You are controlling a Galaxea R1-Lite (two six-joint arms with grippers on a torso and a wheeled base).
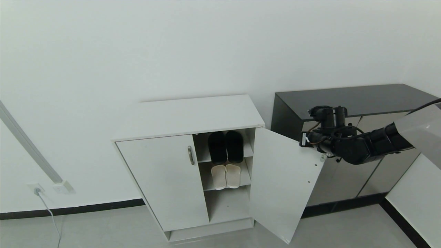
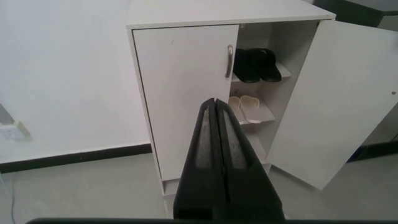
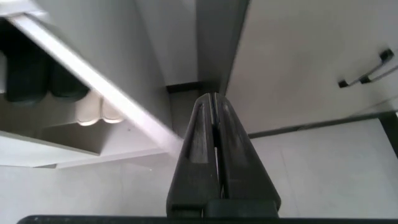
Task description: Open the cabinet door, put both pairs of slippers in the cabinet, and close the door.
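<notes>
The white cabinet (image 1: 193,115) stands against the wall, its left door (image 1: 165,179) closed and its right door (image 1: 282,179) swung wide open. A black pair of slippers (image 1: 225,146) lies on the top shelf and a white pair of slippers (image 1: 225,176) on the shelf below. My right gripper (image 1: 305,139) is shut with nothing in it, at the top outer corner of the open door. From the right wrist, the door's top edge (image 3: 93,74) runs up to the shut right gripper (image 3: 216,102). My left gripper (image 2: 215,102) is shut and empty, held back in front of the cabinet (image 2: 186,93).
A dark sideboard (image 1: 351,100) stands just right of the cabinet, behind the open door. A wall socket with a cable (image 1: 36,188) sits low on the left wall. Bare grey floor (image 1: 103,230) lies in front of the cabinet.
</notes>
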